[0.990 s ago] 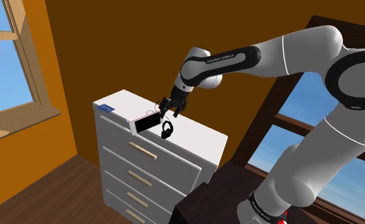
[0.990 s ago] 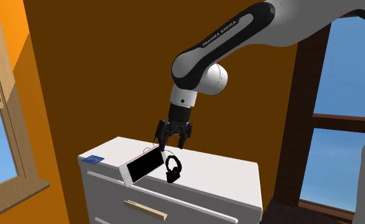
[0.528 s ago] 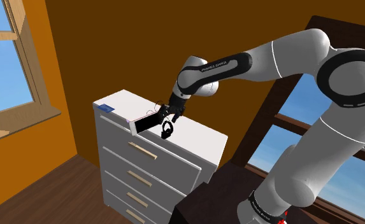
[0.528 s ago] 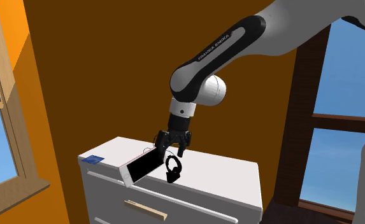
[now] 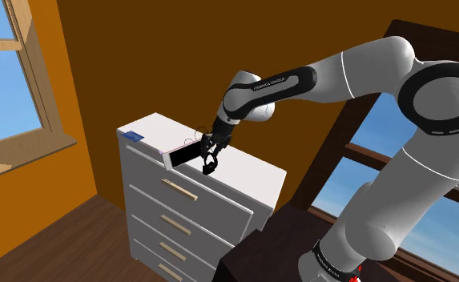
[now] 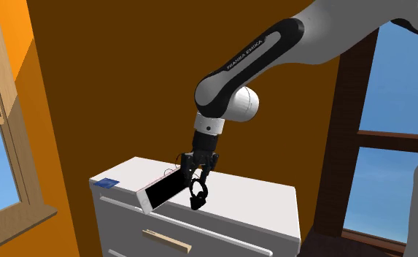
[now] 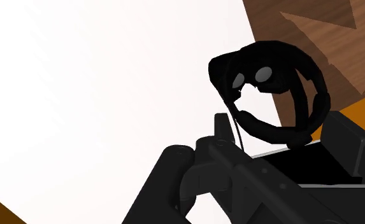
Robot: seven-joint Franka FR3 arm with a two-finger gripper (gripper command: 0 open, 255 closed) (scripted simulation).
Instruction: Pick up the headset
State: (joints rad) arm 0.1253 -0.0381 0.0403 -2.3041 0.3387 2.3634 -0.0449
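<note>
A small black headset [image 5: 210, 166] stands on the white dresser top [image 5: 251, 172], right beside the end of a white slab with a black screen [image 5: 183, 155]. My black gripper [image 5: 210, 149] comes down from above and is open at the headset's headband. In the second exterior view the gripper [image 6: 198, 175] is at the top of the headset [image 6: 197, 198], whose ear cups hang below it over the dresser [image 6: 262, 208]. The wrist view has the headset [image 7: 267, 67] just beyond the open gripper [image 7: 229, 130], its band curving back to the fingers.
The slab [image 6: 163, 191] leans over the dresser's front edge. A small blue card [image 5: 133, 135] lies at the dresser's far corner. Brown walls stand behind, with windows [image 5: 3, 64] to either side. Wooden floor [image 7: 302, 25] lies below the dresser's edge.
The gripper came down onto the headset and its fingers went from wide apart to closer together. The headset, slab and card stayed in place.
</note>
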